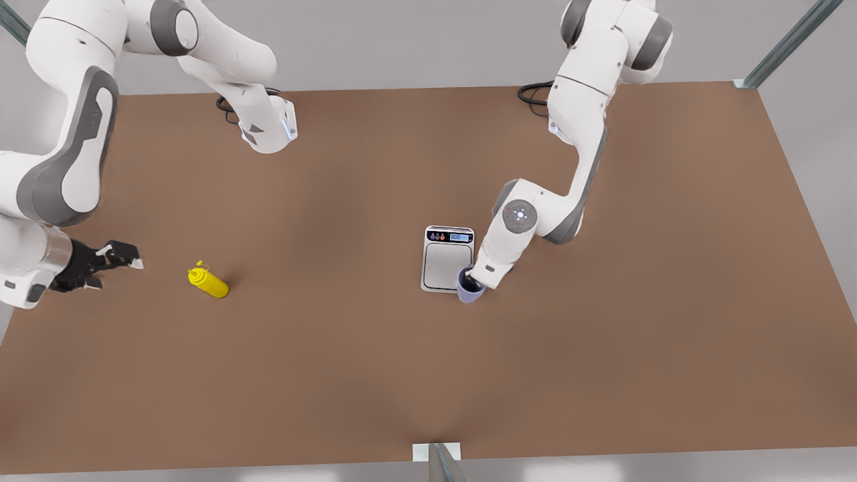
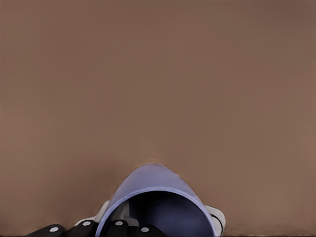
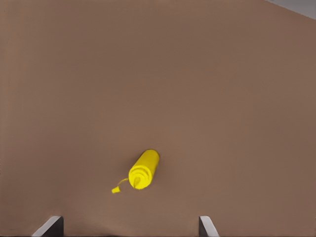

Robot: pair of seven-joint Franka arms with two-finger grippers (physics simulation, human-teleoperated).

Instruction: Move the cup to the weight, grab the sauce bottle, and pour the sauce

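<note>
Two white arms work over the brown desk (image 1: 375, 375). At the front view's right, the left gripper (image 1: 477, 276) has its fingers clamped on the small lavender-blue tapered cup (image 1: 470, 286), at the near corner of the flat silver-grey scale (image 1: 446, 262). Well apart, the right gripper (image 1: 124, 256) hangs spread wide, near the bright yellow squeeze bottle (image 1: 210, 283), which stands upright just beyond the fingers

Plain brown bench (image 1: 375, 375) — matte, bare over most of its top. On it toward the front view's left, a yellow sauce bottle (image 1: 210, 282) standing upright; near the middle, the flat silver weight (image 1: 447, 258).
</note>
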